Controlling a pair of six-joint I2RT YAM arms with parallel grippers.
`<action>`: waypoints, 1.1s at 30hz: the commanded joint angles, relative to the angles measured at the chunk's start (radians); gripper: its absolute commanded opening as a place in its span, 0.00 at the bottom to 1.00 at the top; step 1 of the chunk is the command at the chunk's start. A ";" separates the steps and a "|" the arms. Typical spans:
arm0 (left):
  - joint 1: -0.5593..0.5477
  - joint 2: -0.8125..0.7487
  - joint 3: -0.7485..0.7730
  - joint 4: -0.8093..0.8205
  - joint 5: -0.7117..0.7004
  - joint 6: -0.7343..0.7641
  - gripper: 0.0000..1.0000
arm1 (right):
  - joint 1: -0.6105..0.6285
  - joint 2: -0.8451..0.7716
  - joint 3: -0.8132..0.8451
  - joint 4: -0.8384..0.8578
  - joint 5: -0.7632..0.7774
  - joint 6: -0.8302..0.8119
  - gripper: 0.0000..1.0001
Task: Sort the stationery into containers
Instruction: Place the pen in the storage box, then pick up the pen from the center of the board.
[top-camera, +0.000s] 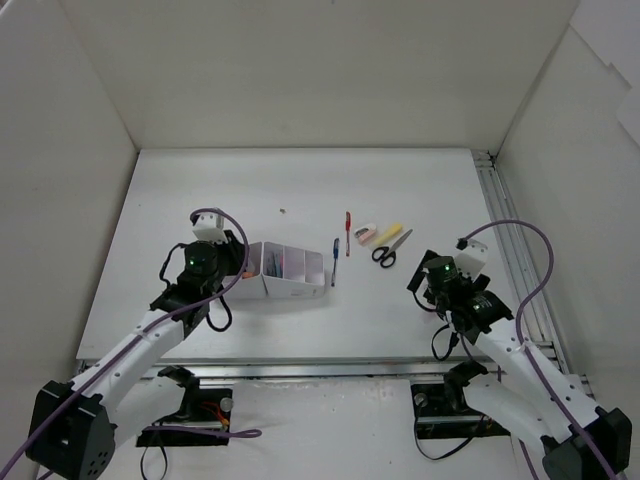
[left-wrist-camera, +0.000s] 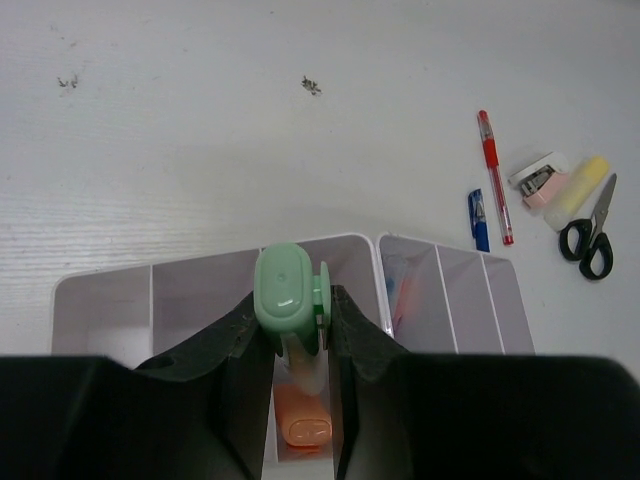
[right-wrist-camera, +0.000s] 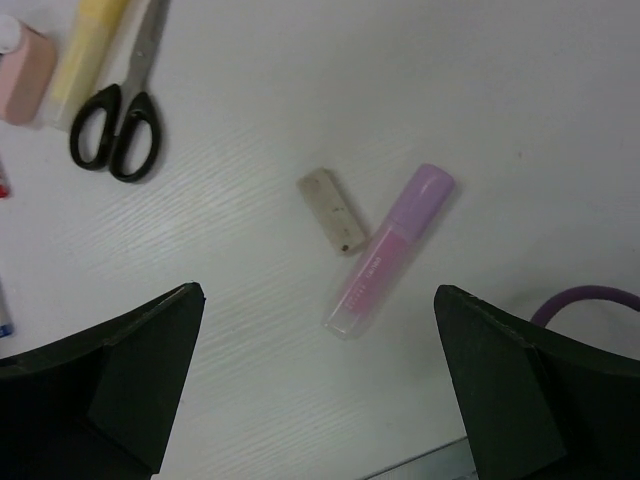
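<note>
Green marker (left-wrist-camera: 285, 292) clamped between the fingers of the left gripper (left-wrist-camera: 296, 322), green cap up toward the camera, pale barrel pointing down; jaws narrowed to the marker's width.
Marker sits over the organizer (left-wrist-camera: 200, 262), above the compartment at the right end of its left block; orange marker (left-wrist-camera: 305, 428) lies in that same compartment, under the green one; contact between the two cannot be told.
Next compartment to the right holds something pinkish, too hidden to name.

Loose on the table (top-camera: 240, 190), right of the organizer: blue pen (top-camera: 335, 260) just beside its right end; red pen (top-camera: 347, 232) a little beyond; then a small pink item (top-camera: 365, 234), yellow marker (top-camera: 388, 234) and scissors (top-camera: 388, 250) in a close cluster.

Right gripper (right-wrist-camera: 318, 292): fingers spread wide, nothing between them; hovering over the table.
Below it, in the wrist view: pink marker (right-wrist-camera: 390, 250) and pale eraser (right-wrist-camera: 333, 210), the eraser's end touching or nearly touching the marker's side; both apart from the scissors cluster.
</note>
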 joint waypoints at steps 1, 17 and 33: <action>-0.016 0.026 0.001 0.097 0.029 0.013 0.00 | -0.062 0.043 -0.018 -0.071 -0.029 0.074 0.98; -0.080 -0.149 0.081 -0.110 -0.012 0.034 0.99 | -0.329 0.199 0.010 -0.102 -0.162 0.042 0.96; -0.089 -0.175 0.156 -0.251 -0.158 0.042 0.99 | -0.424 0.603 0.129 0.051 -0.288 -0.074 0.50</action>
